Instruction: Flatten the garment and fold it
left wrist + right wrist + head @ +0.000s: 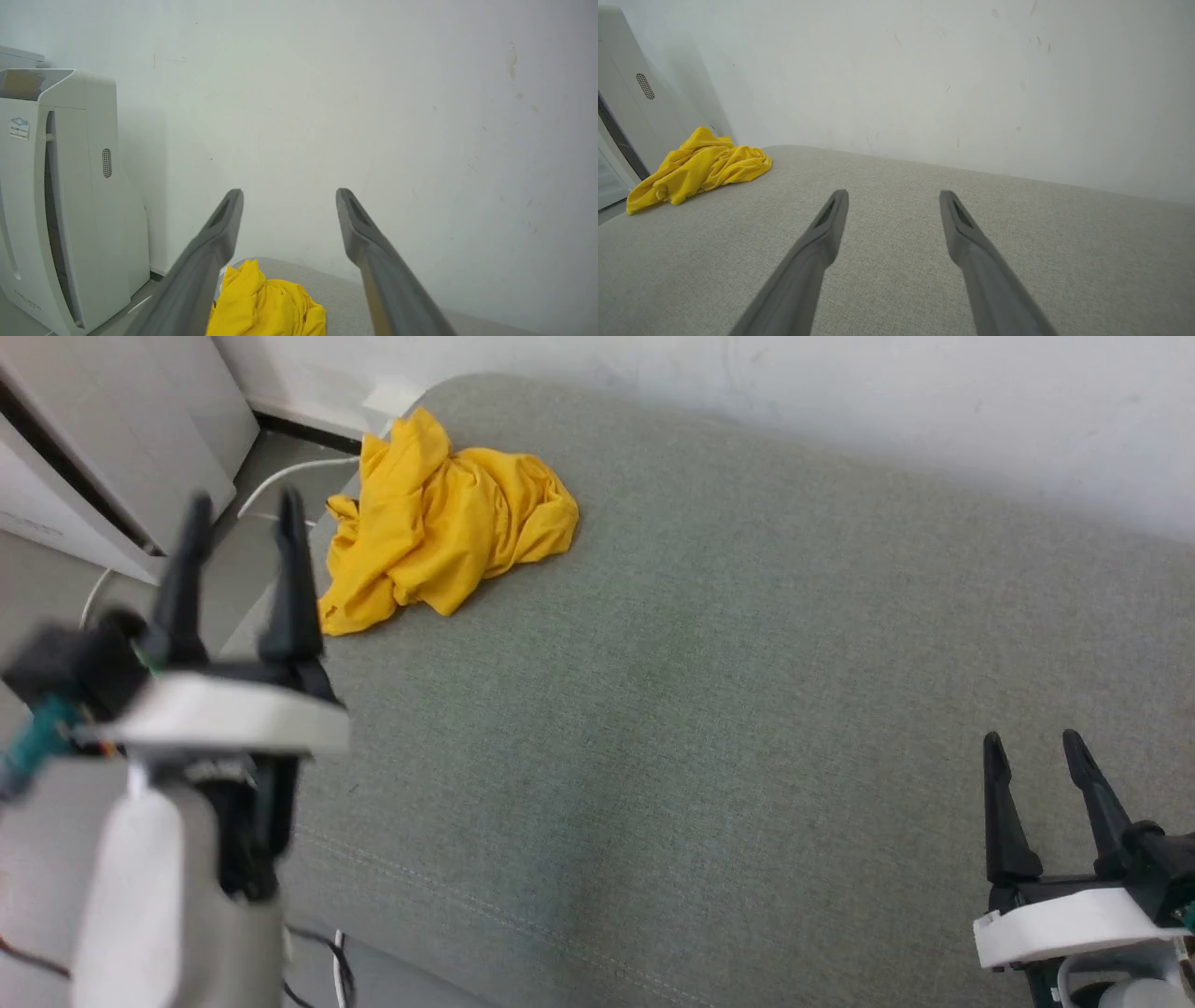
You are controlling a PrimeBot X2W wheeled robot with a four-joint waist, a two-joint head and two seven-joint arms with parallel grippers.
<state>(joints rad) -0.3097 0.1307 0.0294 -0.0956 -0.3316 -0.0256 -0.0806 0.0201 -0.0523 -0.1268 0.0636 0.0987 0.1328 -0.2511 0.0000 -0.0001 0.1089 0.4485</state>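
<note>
Finds the shirt (pixel 448 537) bunched in a heap at the far left corner of the cushion (pixel 700 709), close to the wall (pixel 840 392). Holds the left gripper (pixel 245 504) raised just short of it, fingers wide apart and empty, probably lined up for a first pinch. Parks the right gripper (pixel 1032 739) well apart at the near right, equally wide and empty, likely leaving the bare middle free for spreading.

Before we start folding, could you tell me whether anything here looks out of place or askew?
The shirt lies crumpled in a heap at the far left corner of the cushion, reaching its left edge, instead of spread flat in the middle. Nothing looks spilled or damaged.
</note>
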